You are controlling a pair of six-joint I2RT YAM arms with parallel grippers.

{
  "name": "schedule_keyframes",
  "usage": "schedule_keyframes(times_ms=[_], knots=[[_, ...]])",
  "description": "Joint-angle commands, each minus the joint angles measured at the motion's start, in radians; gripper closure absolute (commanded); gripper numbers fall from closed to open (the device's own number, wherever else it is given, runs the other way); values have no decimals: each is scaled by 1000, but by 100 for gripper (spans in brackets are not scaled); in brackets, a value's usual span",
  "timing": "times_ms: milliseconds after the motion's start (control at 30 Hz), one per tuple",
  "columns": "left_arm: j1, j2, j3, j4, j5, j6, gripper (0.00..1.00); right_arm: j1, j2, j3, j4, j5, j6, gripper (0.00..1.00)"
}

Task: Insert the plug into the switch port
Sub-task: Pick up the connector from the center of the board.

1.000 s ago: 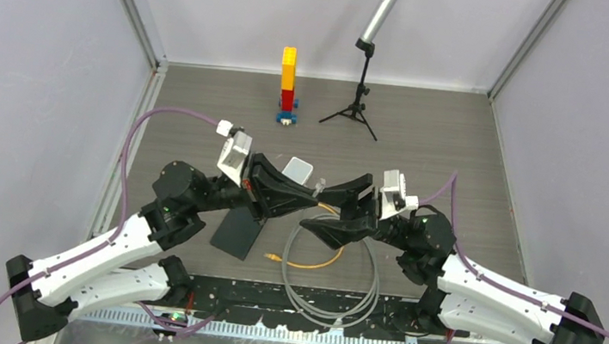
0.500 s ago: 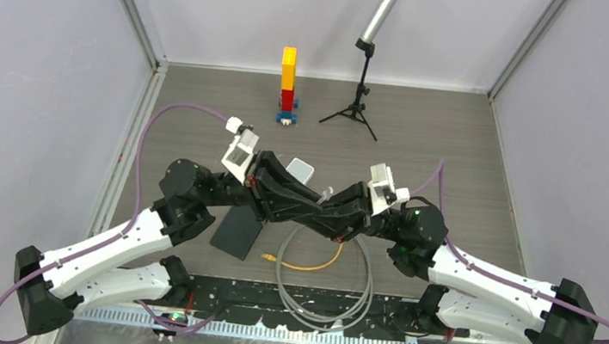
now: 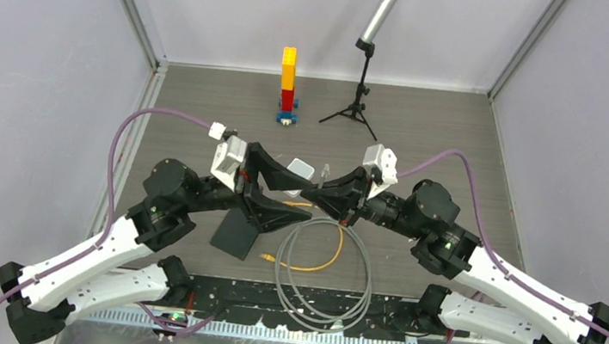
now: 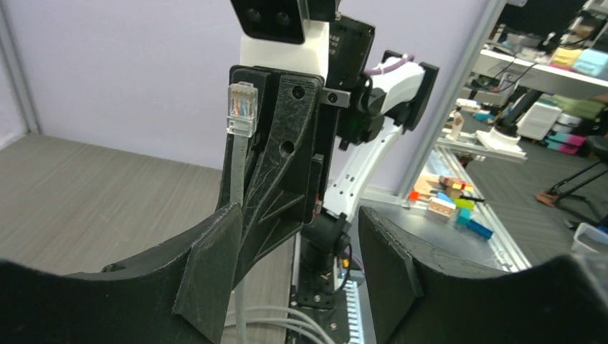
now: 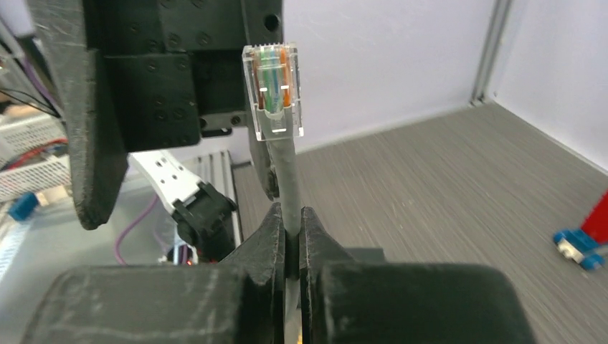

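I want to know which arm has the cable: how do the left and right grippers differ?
The left gripper has its jaws wide apart; the right gripper has them closed. The right gripper pinches the grey cable just below its clear plug; the left gripper grips nothing. Shared: both are black, two-fingered, and point toward each other.

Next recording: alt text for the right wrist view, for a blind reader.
The right gripper is shut on a thin grey cable just below its clear plastic plug, which points upward in the frame. A grey wood-grain table lies behind.
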Motion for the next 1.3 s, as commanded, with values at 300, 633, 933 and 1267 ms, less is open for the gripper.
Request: schedule_keyframes(times_ms=[300,633,933,1267], knots=[[-3,5,38,-68,-70,78,38,76,51,196,-385,215,-128,100],[-4,-42,68,-114,-43,90,39,77,-17,323,-496,79,-126,100],[-3,-77,90,-136,-21,113,38,78,-67,365,-493,-90,-102,99],[-4,-79,92,-123,-6,113,39,77,-108,354,-422,-195,-60,100]])
